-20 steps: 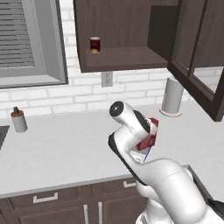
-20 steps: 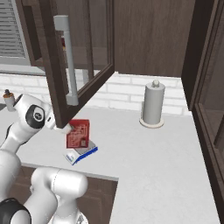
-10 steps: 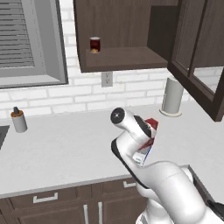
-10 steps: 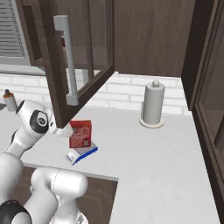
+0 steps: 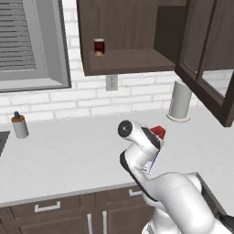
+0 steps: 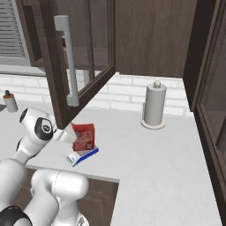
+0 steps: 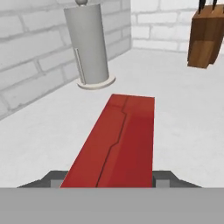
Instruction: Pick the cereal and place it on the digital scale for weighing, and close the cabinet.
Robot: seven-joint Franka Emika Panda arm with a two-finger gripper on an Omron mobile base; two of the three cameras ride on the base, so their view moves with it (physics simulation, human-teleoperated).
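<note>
One cereal (image 6: 84, 136) atop one digital scale (image 6: 82, 156); one cabinet (image 5: 137, 36) open.

Arm bent low over the counter, red box peeking out behind it

The white arm (image 5: 141, 151) folds over the pale counter (image 5: 68, 155), hiding most of the cereal box (image 5: 158, 132) (just a red corner shows, with a sliver of blue edge below it). Above, the dark cabinet (image 5: 128, 36) hangs open, a small dark can (image 5: 99, 46) on its shelf. A paper towel roll (image 5: 179, 100) stands by the brick wall, a little bottle (image 5: 19, 125) far left.
</note>
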